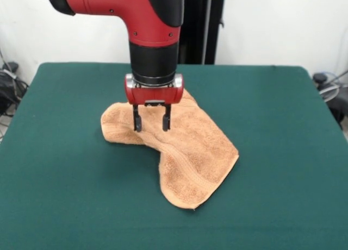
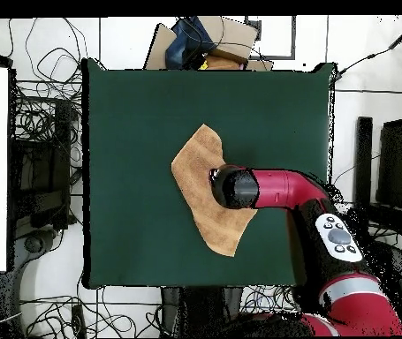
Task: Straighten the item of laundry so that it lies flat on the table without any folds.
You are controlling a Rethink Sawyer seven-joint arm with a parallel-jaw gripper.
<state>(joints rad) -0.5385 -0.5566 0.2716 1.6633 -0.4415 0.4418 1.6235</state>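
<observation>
Tool point(image 1: 151, 121), fingers apart, hovers over the folded towel point(image 1: 179, 152) near its rear edge.

My surface point(image 1: 65, 168) is a wide spread of dark green felt. One tan towel point(image 1: 187, 157) lies on it near the middle, folded over, a woven band showing.

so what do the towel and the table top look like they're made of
The towel looks like terry cloth: soft, matte, looped nap, with a flatter woven band near an edge. The table top looks like dark green felt or similar cloth, matte and without shine; which fabric exactly I can't tell.
</observation>
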